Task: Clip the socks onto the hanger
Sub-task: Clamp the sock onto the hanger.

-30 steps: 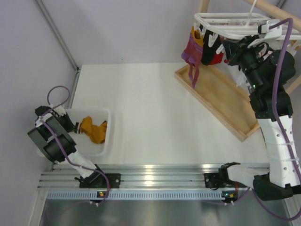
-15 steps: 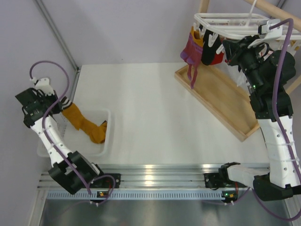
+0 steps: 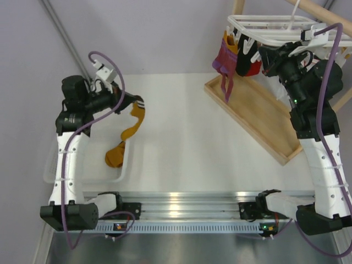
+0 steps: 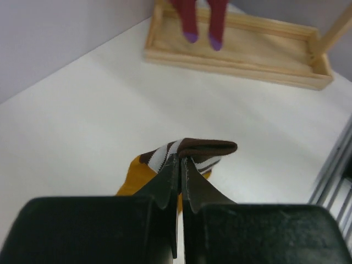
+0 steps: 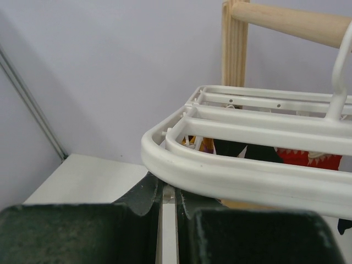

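Note:
A mustard-yellow sock (image 3: 127,133) with a brown-and-white striped cuff hangs from my left gripper (image 3: 133,104). Its toe end hangs free by the white basket (image 3: 125,168). In the left wrist view the left gripper (image 4: 180,160) is shut on the striped cuff of the sock (image 4: 190,149). The white hanger (image 3: 268,24) hangs at the back right. My right gripper (image 3: 263,55) is up against its underside. In the right wrist view the right gripper (image 5: 168,192) is shut on a white clip (image 5: 168,223) just under the hanger's rim (image 5: 236,176).
A purple-magenta sock (image 3: 224,61), a black sock (image 3: 244,64) and a red one (image 3: 254,67) hang from the hanger above a wooden tray (image 3: 258,118). The tray (image 4: 236,58) lies far ahead of the left gripper. A wooden post (image 5: 235,44) stands behind the hanger.
The left arm swung up and to the right from the basket's left side, drawing the yellow sock up out of the basket by its cuff. The right arm has not moved.

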{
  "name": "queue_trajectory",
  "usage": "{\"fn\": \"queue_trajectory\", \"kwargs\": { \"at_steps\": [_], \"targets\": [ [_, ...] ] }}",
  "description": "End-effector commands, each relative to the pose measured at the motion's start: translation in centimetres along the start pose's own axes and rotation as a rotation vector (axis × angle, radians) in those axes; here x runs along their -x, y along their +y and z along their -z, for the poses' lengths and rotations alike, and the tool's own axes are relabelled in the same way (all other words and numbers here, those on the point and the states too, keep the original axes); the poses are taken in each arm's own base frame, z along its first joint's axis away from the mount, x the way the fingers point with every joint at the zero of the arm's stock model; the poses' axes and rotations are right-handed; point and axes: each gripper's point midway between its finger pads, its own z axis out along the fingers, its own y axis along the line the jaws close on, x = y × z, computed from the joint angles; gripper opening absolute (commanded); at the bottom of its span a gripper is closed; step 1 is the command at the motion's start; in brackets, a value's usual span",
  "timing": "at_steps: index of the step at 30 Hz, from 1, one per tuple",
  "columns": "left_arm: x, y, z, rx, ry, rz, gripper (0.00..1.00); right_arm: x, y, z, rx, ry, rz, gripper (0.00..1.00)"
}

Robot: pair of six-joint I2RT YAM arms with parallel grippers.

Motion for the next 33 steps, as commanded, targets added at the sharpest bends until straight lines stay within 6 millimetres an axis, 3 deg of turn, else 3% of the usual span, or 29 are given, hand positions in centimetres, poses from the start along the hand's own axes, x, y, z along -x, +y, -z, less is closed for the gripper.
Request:
{"fn": "queue_trajectory", "kwargs": {
  "at_steps": [1,3,5,6,7,10,11,12,13,15,16,18,20,21,24,33],
  "targets": [
    [5.1,-4.4,-3.1,-0.148,-0.119,-0.133,0.00,0.3,1.1,-0.2,0.052,-0.024,-0.020,0.00],
    [6.9,-7.3,-5.0,-0.226,-0.144,-0.164,0.00,0.1,1.3,-0.3,0.063,-0.022,-0.026,0.00],
    [8.5,-8.3,-7.1,-0.259,-0.180,-0.192,0.00,0.3,1.6,-0.4,0.077,-0.032,-0.028,0.00],
    [8.3,-9.9,-9.1,-0.308,-0.167,-0.185,0.00,0.3,1.6,-0.4,0.079,-0.034,-0.027,0.00],
    [9.9,-10.5,-9.7,-0.303,-0.201,-0.215,0.00,0.5,1.6,-0.4,0.083,-0.041,-0.023,0.00],
    [11.7,-13.5,-13.2,-0.358,-0.226,-0.255,0.00,0.5,1.8,-0.4,0.091,-0.041,-0.023,0.00],
    [12.2,-15.1,-14.1,-0.394,-0.235,-0.258,0.00,0.5,1.8,-0.3,0.091,-0.040,-0.023,0.00],
    [11.5,-15.3,-16.4,-0.412,-0.213,-0.240,0.00,0.4,1.8,-0.3,0.092,-0.039,-0.025,0.00],
    [13.7,-16.4,-16.3,-0.428,-0.261,-0.261,0.00,0.4,1.9,-0.3,0.095,-0.039,-0.026,0.00],
    [13.4,-18.4,-19.0,-0.489,-0.262,-0.256,0.00,0.1,1.9,-0.3,0.097,-0.030,-0.038,0.00],
    [15.1,-19.4,-18.8,-0.503,-0.306,-0.275,0.00,0.0,2.0,-0.3,0.099,-0.029,-0.041,0.00],
    [14.7,-21.1,-20.9,-0.550,-0.314,-0.286,0.00,-0.2,2.0,-0.3,0.101,-0.022,-0.047,0.00],
    [15.7,-22.7,-21.3,-0.582,-0.354,-0.310,0.00,-0.2,2.3,-0.2,0.118,-0.020,-0.049,0.00],
    [15.2,-22.9,-22.4,-0.589,-0.352,-0.314,0.00,-0.1,2.4,-0.1,0.123,-0.023,-0.048,0.00],
    [15.3,-24.1,-23.3,-0.621,-0.368,-0.309,0.00,-0.1,2.8,0.0,0.150,-0.017,-0.040,0.00],
    [16.3,-26.1,-24.5,-0.630,-0.429,-0.309,0.00,-1.0,3.4,0.4,0.191,0.002,-0.011,0.00]
  ]
}}
